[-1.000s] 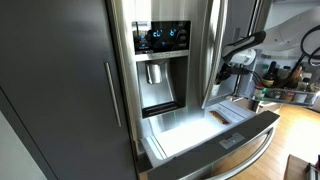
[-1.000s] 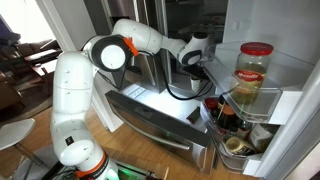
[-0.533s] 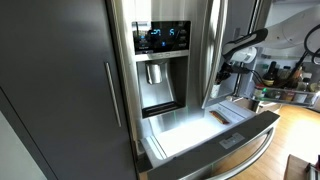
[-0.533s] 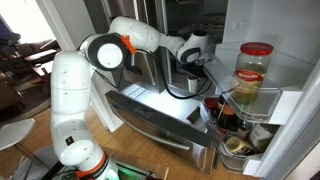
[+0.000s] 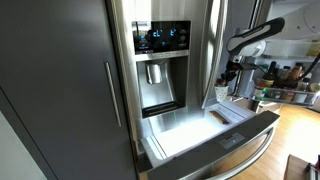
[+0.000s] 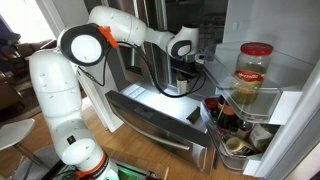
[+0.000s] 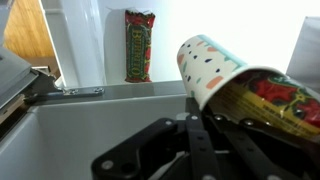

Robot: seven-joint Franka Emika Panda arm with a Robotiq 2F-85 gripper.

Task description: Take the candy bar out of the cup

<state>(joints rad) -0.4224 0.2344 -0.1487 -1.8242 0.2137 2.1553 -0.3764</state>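
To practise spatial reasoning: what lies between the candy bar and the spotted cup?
Nothing; in the wrist view, only bare pale surface separates candy bar and spotted cup.

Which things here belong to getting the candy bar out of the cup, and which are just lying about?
Job in hand:
- slim elongated candy bar in a patterned wrapper
- white paper cup with coloured spots, held upright
- pincer
- open steel fridge drawer

Lying about:
- red-lidded glass jar
- dark bottles in the door shelf
- water dispenser

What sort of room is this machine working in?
Most likely a home kitchen: a steel fridge with a water dispenser, its pulled-out drawer, and a stored food jar.
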